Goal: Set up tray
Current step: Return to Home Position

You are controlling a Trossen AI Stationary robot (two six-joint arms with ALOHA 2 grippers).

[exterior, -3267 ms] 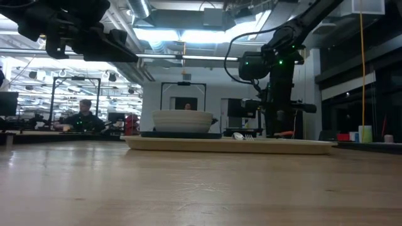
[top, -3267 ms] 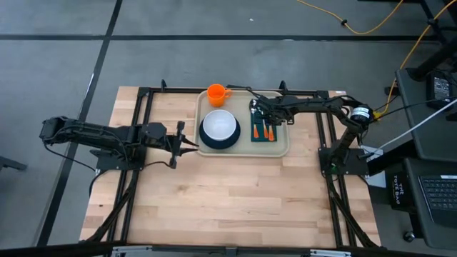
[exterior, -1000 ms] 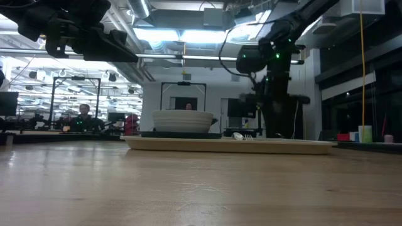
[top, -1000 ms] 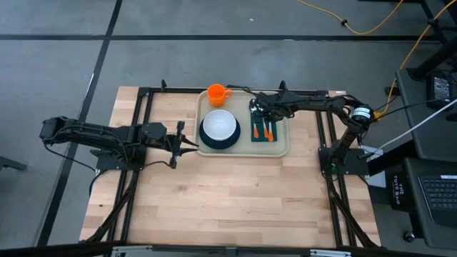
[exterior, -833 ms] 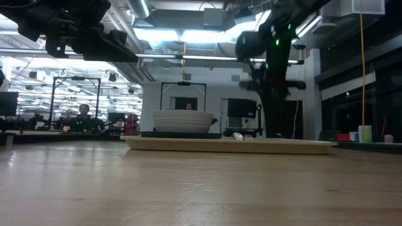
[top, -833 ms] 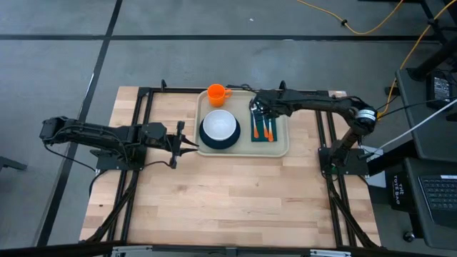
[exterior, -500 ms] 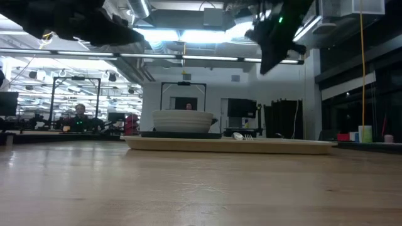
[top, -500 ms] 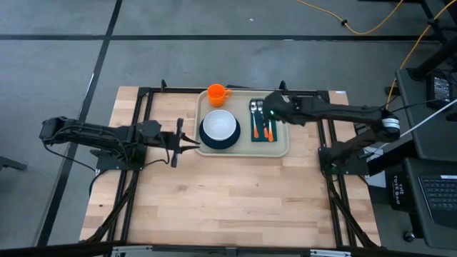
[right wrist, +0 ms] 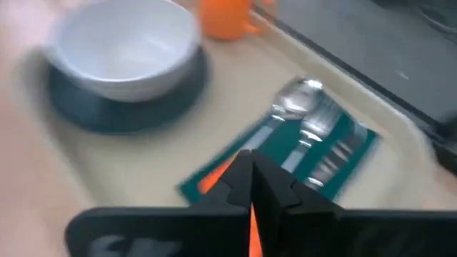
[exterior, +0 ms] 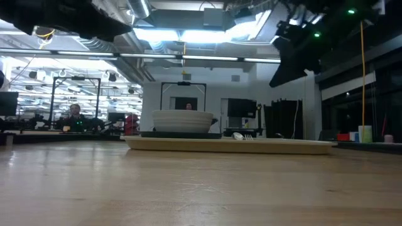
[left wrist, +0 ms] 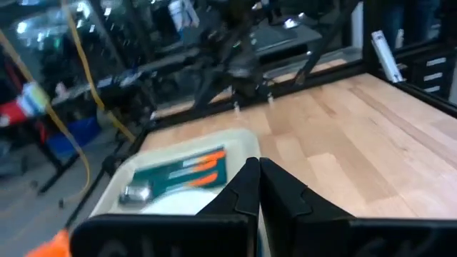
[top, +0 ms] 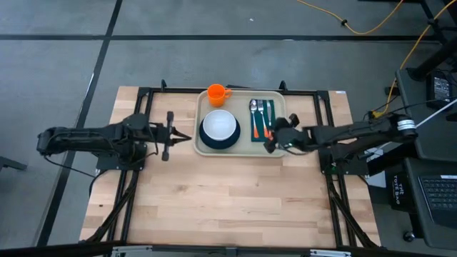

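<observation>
The beige tray [top: 243, 107] lies flat at the table's far middle and shows edge-on in the low view [exterior: 226, 145]. On it stand an orange cup [top: 217, 93] and a white bowl [top: 218, 127] on a dark plate [right wrist: 93, 114]. A green napkin [top: 262, 120] carries a spoon [right wrist: 296, 96], a fork [right wrist: 321, 118] and orange-handled cutlery. My right gripper [top: 269, 146] hangs shut above the tray's near right part, well clear of it [exterior: 275, 81]. My left gripper [top: 184, 135] is shut, raised just left of the tray.
Bare wooden tabletop [top: 228, 200] stretches from the tray to the near edge. A black metal frame [top: 143, 93] borders the table on its left, right and far sides. Beyond the table the low view shows a workshop with a seated person [exterior: 74, 113].
My right gripper rose from the napkin at the tray's far right and drew back toward the near edge; it now hovers over the tray's near right part. My left gripper lifted and pulled slightly toward the table's left. Tray, bowl, cup and cutlery stayed put.
</observation>
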